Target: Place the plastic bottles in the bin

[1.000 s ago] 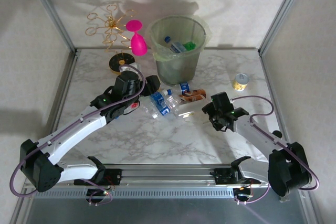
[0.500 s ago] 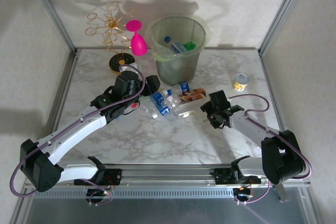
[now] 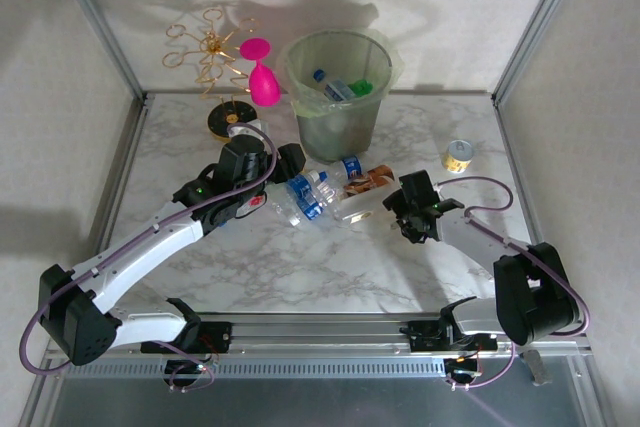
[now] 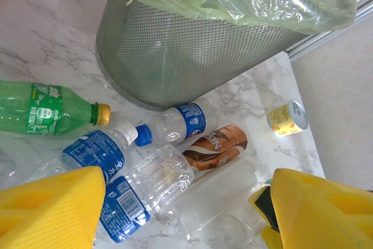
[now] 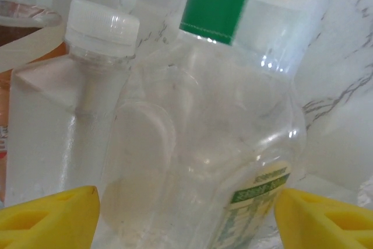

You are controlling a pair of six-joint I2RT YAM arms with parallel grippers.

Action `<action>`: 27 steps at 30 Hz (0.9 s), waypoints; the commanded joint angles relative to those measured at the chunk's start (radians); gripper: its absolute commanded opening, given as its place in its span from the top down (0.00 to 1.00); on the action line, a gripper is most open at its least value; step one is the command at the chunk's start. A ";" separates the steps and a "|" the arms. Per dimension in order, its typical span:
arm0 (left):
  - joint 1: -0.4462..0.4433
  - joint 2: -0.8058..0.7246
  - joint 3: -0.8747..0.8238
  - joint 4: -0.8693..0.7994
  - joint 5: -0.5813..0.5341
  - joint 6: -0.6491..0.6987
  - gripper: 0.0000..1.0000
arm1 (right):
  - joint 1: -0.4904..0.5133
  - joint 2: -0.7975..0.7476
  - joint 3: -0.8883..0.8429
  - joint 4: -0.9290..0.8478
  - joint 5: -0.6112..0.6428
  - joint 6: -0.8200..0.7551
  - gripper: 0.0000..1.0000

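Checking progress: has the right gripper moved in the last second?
Yes. The right gripper shifted left toward the bottles, farther from the metal can.

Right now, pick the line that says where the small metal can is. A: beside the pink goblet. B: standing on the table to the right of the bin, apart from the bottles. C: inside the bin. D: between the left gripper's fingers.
B: in the top view the can stands by itself on the table, to the right of the bin and apart from the bottles.
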 commanded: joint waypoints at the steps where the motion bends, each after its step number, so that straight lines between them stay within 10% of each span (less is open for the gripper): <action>1: 0.008 0.004 -0.001 0.016 0.019 0.001 0.26 | -0.012 0.025 0.000 -0.109 0.059 -0.018 0.21; 21: 0.008 -0.007 -0.002 0.012 0.015 0.000 0.25 | -0.059 0.000 0.019 -0.187 0.124 -0.216 0.42; 27: 0.010 -0.003 0.000 0.012 0.013 -0.001 0.26 | 0.115 0.006 0.026 -0.268 0.117 -0.168 0.41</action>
